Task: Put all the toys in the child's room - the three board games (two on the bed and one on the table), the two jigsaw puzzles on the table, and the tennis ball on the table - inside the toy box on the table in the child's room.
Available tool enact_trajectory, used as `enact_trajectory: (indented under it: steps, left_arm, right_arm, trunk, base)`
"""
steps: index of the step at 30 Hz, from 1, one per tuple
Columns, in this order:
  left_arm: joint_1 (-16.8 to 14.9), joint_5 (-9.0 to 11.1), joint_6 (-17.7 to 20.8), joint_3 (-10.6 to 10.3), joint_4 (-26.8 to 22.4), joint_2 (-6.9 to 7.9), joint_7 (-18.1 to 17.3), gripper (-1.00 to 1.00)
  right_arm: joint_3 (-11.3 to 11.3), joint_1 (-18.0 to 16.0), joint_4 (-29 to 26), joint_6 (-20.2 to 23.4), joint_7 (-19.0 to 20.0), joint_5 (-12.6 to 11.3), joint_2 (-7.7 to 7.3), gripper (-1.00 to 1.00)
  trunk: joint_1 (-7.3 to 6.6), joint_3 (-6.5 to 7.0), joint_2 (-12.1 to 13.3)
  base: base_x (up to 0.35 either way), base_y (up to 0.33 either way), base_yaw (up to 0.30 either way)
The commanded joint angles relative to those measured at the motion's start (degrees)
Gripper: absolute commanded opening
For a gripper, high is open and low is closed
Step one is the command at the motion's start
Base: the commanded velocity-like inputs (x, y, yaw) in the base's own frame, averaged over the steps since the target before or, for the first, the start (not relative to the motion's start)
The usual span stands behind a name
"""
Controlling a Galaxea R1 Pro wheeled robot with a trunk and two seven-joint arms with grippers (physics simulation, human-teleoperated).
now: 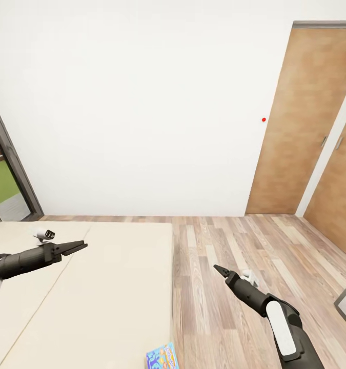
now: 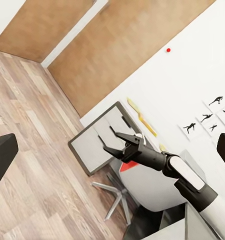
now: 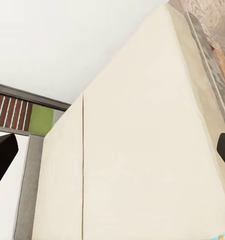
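Head view: cream bed (image 1: 90, 292), 1 blue board game (image 1: 162, 357) at its edge. Left wrist view: chair (image 2: 100, 140). Left gripper (image 1: 76, 247) clenched, right gripper (image 2: 114, 143) released; both empty.

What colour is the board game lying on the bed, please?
Blue board game, with colourful print; head view shows it best.

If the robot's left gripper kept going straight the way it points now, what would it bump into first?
Probably the right gripper. The left gripper points sideways across the bed, floating above it. Its own camera looks toward the right gripper and a wooden door far behind, though depth is hard to judge.
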Motion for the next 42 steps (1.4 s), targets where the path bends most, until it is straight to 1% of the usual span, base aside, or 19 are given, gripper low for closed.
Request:
enact_trajectory:
  steps: [1, 9, 13, 19, 34, 42]
  left_arm:
    - [-0.05, -0.04, 0.59, 0.01, 0.01, 0.01, -0.24, 1.00]
    - [-0.05, 0.00, 0.51, 0.01, 0.00, -0.01, -0.24, 1.00]
    - [-0.05, -0.01, 0.51, 0.03, -0.01, -0.02, -0.24, 1.00]
    - [-0.05, 0.06, 0.36, 0.10, 0.01, -0.03, -0.24, 1.00]
    - [-0.05, 0.07, 0.25, 0.09, -0.01, -0.05, -0.24, 1.00]
    - [-0.05, 0.07, 0.24, 0.14, -0.01, -0.05, -0.24, 1.00]
  right_arm:
    - [-0.22, -0.07, -0.03, 0.43, 0.18, -0.04, 0.07, 1.00]
    - [-0.22, -0.06, -0.03, 0.42, 0.18, -0.09, 0.05, 1.00]
    - [-0.22, -0.08, -0.03, 0.42, 0.18, -0.06, 0.05, 1.00]
    - [-0.22, -0.06, -0.03, 0.41, 0.18, 0.03, 0.12, 1.00]
    - [-0.22, -0.02, -0.03, 0.42, 0.18, 0.05, 0.11, 1.00]
    - [-0.22, 0.00, -0.07, 0.45, 0.18, 0.12, 0.13, 1.00]
  trunk:
    - [0.05, -0.14, -0.13]
    - [0.05, -0.14, -0.13]
    - [0.05, -0.11, -0.13]
    - [0.05, 0.03, -0.13]
    - [0.05, 0.09, -0.13]
    - [0.05, 0.23, -0.13]
  base:
    - [0.118, 0.000, 0.000]
    - [0.155, -0.077, 0.005]
    - [0.095, -0.159, 0.116]
    - [0.021, -0.196, 0.234]
    - [0.001, -0.030, 0.053]
    - [0.000, -0.061, 0.200]
